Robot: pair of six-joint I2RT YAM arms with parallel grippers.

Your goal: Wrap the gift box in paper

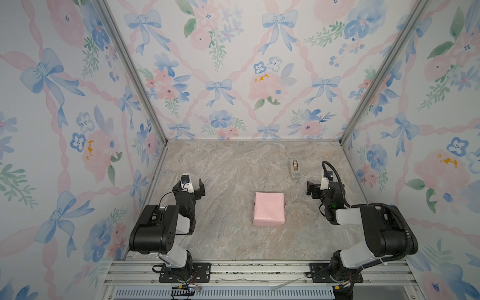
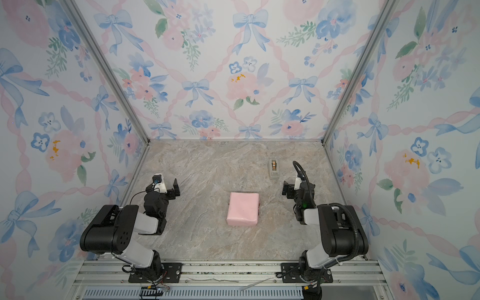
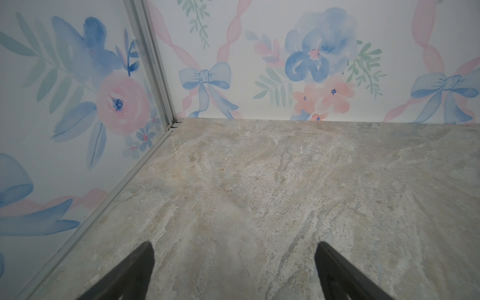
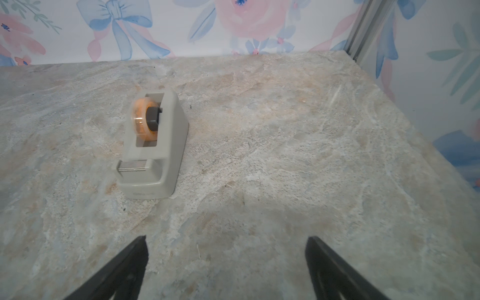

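Showing blue bows, floral walls (image 1: pixel 233 65) enclose a marbled beige table (image 1: pixel 228 168). Creased pale pink paper (image 1: pixel 269 209) wraps the squarish gift box, hiding it, at the table's middle between the left gripper (image 3: pixel 235 249) and right gripper (image 4: pixel 226 240), both jaws wide and empty. A grey tape dispenser (image 1: pixel 294 169) stands farther back.

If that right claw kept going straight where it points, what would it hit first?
The right claw would probably meet only bare tabletop, then the flowered back wall; the tape dispenser sits beside its line. Depth is unclear.

Floral, bow-patterned walls (image 1: pixel 233 65) enclose a marbled stone-look tabletop (image 1: pixel 220 168), evenly lit.
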